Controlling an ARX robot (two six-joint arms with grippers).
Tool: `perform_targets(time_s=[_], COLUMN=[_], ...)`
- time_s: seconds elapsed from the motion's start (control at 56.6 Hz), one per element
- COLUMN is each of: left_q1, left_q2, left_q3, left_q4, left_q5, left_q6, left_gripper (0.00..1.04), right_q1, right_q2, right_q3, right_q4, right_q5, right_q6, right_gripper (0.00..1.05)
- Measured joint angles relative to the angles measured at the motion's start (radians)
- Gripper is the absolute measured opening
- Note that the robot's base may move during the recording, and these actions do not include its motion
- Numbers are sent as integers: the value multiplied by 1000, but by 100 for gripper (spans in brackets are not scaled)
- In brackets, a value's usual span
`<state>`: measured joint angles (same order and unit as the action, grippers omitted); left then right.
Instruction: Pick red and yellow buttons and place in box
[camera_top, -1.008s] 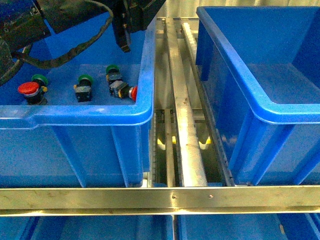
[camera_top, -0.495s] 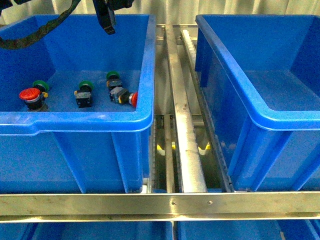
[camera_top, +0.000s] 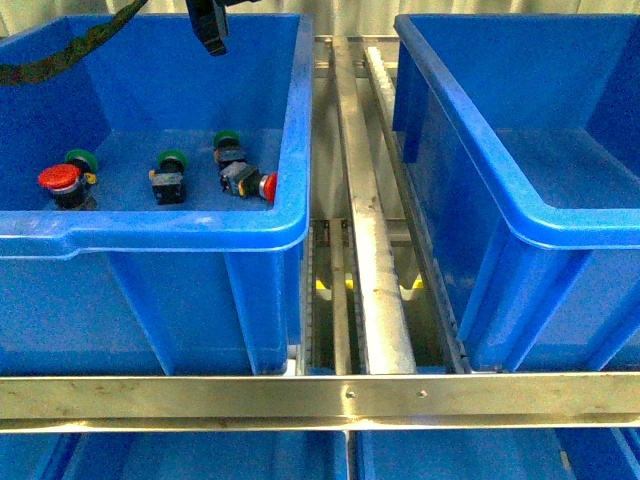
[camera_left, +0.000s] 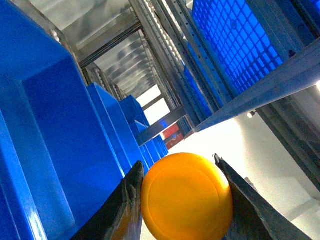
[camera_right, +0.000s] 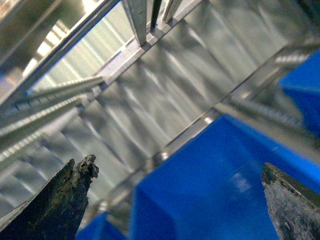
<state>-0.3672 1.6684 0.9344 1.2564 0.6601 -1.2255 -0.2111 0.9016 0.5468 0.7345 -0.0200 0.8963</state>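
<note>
Green-capped switches among red buttons in blue bin

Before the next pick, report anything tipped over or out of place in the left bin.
One red button lies tipped on its side, cap pointing at the left bin's right wall, close beside a green switch. The other red button sits cap up. Nothing looks spilled or broken.
</note>
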Motion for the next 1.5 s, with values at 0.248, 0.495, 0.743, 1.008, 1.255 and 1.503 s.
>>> perform_targets(time_s=[0.248, 0.495, 0.743, 1.008, 1.255, 1.503], left_q1=[-22, -37, -49, -63, -68, -66], left_q2=[23, 56, 82, 99, 106, 122], left_q3=[0, 5, 24, 32, 35, 63], left_q4=[5, 22, 39, 40, 40, 40], left_q5=[-18, -33, -49, -51, -51, -49], left_q6=[9, 8, 5, 5, 5, -2], left_gripper=[34, 34, 34, 34, 34, 34], right_q1=[181, 383, 506, 580, 661, 729], right_q2=[113, 229, 330, 408, 441, 467], right_q3=[0, 18, 61, 102, 187, 220], right_q4=[48, 147, 193, 203, 194, 195], right_q5=[128, 176, 194, 221, 226, 236], right_q6=[480, 544, 509, 486, 444, 418], right_gripper=[99, 99, 99, 99, 99, 99])
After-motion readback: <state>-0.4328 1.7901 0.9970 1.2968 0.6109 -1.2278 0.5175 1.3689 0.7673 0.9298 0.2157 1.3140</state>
